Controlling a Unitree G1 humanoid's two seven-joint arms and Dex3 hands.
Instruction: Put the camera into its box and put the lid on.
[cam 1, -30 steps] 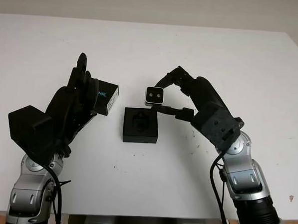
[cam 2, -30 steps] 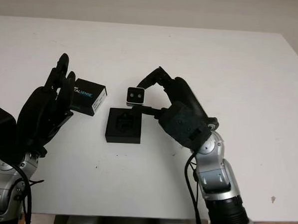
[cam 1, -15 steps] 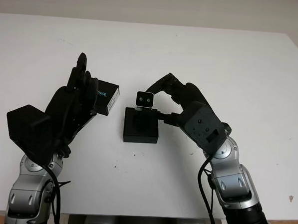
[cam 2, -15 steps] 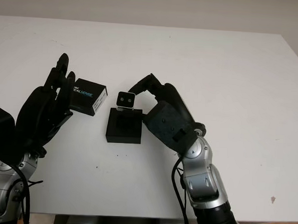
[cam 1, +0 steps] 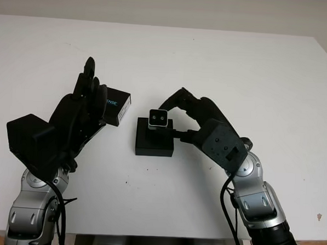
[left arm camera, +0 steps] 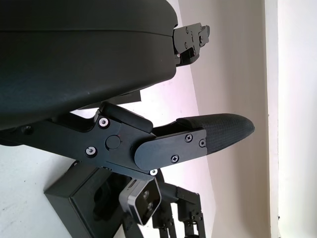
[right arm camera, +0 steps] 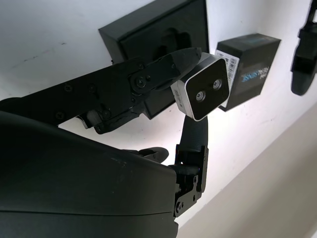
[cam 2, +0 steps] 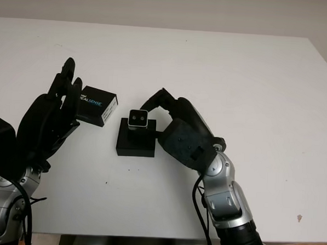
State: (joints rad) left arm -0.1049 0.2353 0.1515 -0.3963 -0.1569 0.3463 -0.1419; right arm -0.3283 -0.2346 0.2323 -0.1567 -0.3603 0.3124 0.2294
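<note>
The open left hand [cam 1: 85, 104] waits, fingers straight, beside the black rectangular lid [cam 1: 117, 106] on the white counter [cam 1: 238, 66]. The right hand [cam 1: 180, 113] pinches the small silver two-lensed camera [cam 1: 158, 119] over the black foam-lined box [cam 1: 154, 143], probably just above its recess.

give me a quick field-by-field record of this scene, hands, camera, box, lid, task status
right robot hand: shut on the camera, held over the box
left robot hand: open, raised beside the lid
camera: small silver body, two lenses facing up toward the head view, just above the box's recess
box: black, open, on the white table
lid: black with printed side, on the table left of the box, apart from it
task status: camera not yet seated; lid still off
</note>
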